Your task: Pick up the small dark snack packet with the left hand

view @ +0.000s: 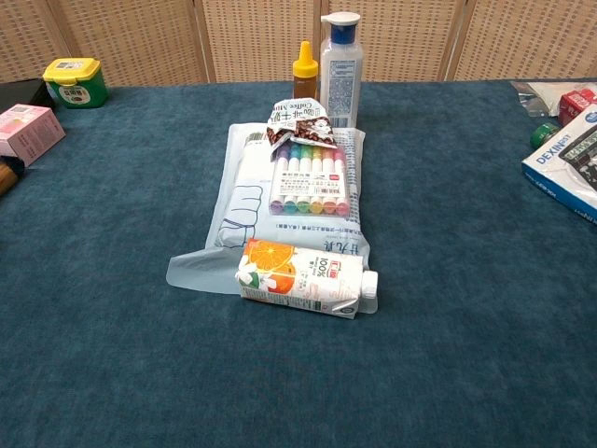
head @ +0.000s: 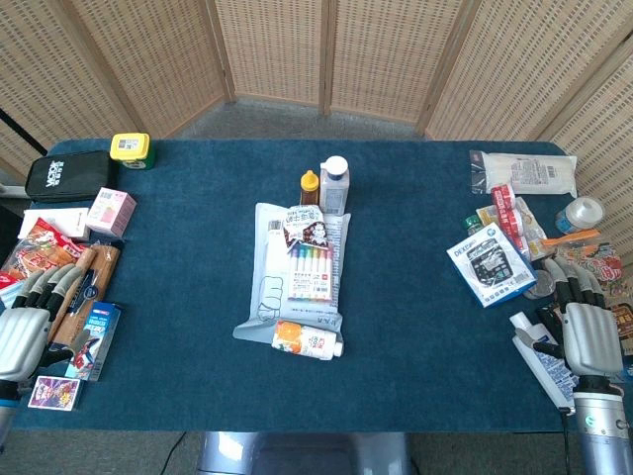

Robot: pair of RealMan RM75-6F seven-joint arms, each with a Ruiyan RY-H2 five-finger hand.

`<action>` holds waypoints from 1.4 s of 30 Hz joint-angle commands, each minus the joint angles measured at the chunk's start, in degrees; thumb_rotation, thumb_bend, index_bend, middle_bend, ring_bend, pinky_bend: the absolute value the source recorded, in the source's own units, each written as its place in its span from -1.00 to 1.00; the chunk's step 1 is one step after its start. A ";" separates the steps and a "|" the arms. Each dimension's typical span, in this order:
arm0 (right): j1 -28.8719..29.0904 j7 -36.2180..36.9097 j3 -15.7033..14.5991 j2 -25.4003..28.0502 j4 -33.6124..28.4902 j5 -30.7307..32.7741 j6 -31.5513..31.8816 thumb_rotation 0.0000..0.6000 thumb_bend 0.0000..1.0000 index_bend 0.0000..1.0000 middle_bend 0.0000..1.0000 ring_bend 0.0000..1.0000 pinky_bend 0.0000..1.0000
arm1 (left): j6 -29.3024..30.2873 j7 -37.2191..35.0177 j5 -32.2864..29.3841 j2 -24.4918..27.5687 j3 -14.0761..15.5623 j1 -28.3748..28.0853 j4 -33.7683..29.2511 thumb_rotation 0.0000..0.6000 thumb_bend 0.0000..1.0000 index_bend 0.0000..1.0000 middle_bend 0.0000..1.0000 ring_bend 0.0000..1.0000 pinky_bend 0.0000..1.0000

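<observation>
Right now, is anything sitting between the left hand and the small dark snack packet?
Nothing visible blocks it. The left hand sits at the table's left edge; the snack packet lies atop the marker set at center, with bare blue cloth between. The yellow-capped bottle stands just behind it.

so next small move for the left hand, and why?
Probably swing the left hand right and forward toward the snack packet. The hand is open at the table's left edge, and the packet lies mid-table atop the marker pack.
</observation>
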 commanded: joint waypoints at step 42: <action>-5.85 1.74 -1.74 1.80 -1.76 0.27 5.88 1.00 -1.00 -1.00 -1.00 -1.00 -1.00 | -38.17 5.63 -13.50 -15.10 -14.02 -36.27 13.91 1.00 -0.28 -1.00 -1.00 -1.00 -1.00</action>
